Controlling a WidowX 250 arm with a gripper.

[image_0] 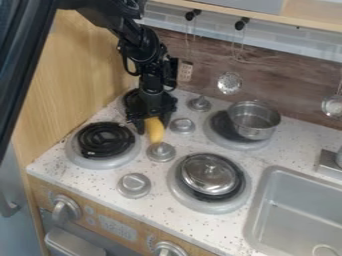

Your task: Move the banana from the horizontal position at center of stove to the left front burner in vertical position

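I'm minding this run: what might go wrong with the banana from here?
The lower end of the banana is close to a knobbed silver piece, so a move might knock that piece. The gripper seems to hold only the upper end, so the banana could swing or slip before reaching the left front burner.

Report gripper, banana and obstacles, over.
Gripper at banana, grip unconfirmed. Banana right of left front burner. Possible snag: silver knob by banana's lower end.
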